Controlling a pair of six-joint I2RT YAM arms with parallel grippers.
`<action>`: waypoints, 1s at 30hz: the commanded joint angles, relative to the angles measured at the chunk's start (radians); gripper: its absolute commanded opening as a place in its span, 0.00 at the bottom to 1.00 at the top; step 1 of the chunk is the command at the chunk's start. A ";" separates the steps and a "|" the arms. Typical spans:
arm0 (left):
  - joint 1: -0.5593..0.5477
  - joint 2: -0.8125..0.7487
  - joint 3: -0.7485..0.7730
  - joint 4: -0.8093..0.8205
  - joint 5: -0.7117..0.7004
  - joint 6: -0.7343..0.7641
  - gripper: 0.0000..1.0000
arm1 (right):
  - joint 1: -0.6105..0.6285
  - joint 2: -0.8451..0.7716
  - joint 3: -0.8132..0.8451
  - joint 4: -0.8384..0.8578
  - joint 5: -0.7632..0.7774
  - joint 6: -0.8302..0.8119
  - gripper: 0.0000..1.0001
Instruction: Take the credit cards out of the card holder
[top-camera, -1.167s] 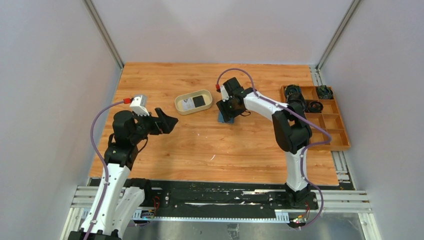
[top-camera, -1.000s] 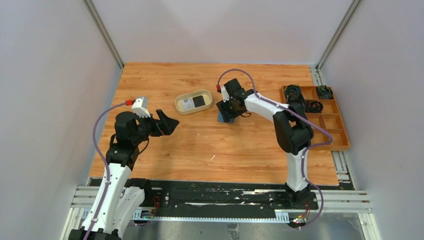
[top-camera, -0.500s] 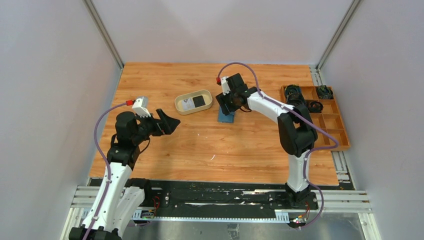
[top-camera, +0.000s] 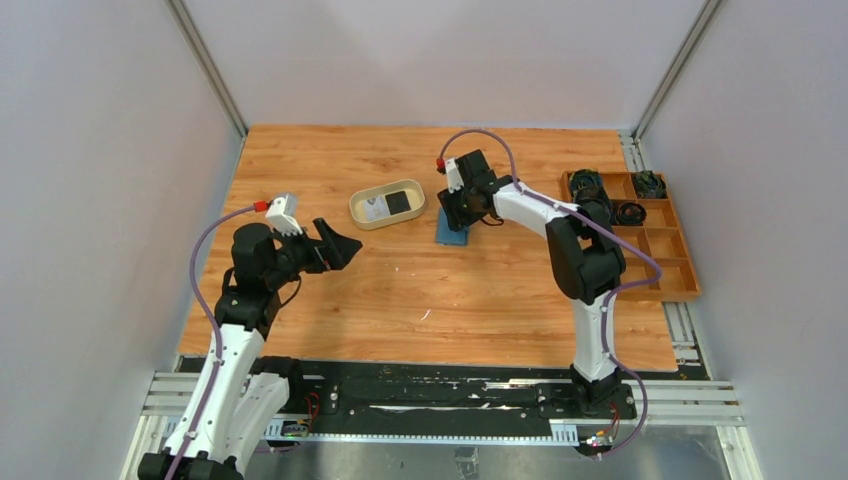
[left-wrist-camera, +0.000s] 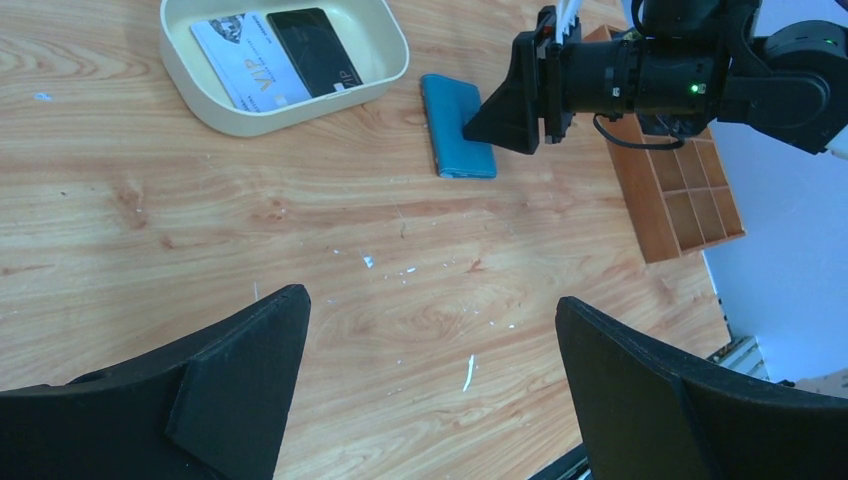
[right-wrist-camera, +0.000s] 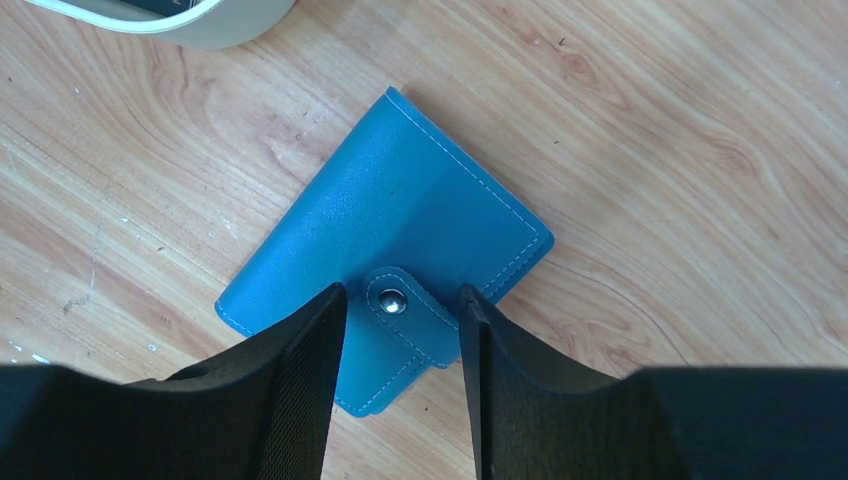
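Card holder (right-wrist-camera: 400, 250): teal, folded shut, flat on bench (left-wrist-camera: 150, 220), centre of right wrist view, one corner toward upper left. Snap tab (right-wrist-camera: 410, 310) looks fastened.

R pincer (right-wrist-camera: 402, 297): part-open, jaws astride the tab, nothing clamped; a gap shows on the frame-left side.

L pincer (left-wrist-camera: 430, 300): wide open, holds nothing, over bare bench well apart from holder.

Tray (left-wrist-camera: 190, 75), upper left of left wrist view, just beside holder: black card (left-wrist-camera: 315, 45) + whitish card (left-wrist-camera: 245, 65) lie inside. Any more in the holder: can't tell while it's shut.

Handling, est.: holder light, soft and flexy, prob. slides on the wood. Take the tab by its free end and peel up; the body likely needs pinning. Cards thin, stiff, slick: pinch by an edge.
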 joint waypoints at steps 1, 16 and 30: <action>-0.006 0.002 0.000 0.018 0.025 -0.008 1.00 | -0.024 0.041 0.010 0.002 -0.036 0.020 0.49; -0.185 0.093 -0.072 0.208 -0.033 -0.098 1.00 | -0.036 -0.025 -0.072 0.027 -0.160 0.031 0.00; -0.439 0.379 -0.079 0.354 -0.259 -0.122 0.69 | -0.013 -0.359 -0.391 0.162 -0.580 0.100 0.00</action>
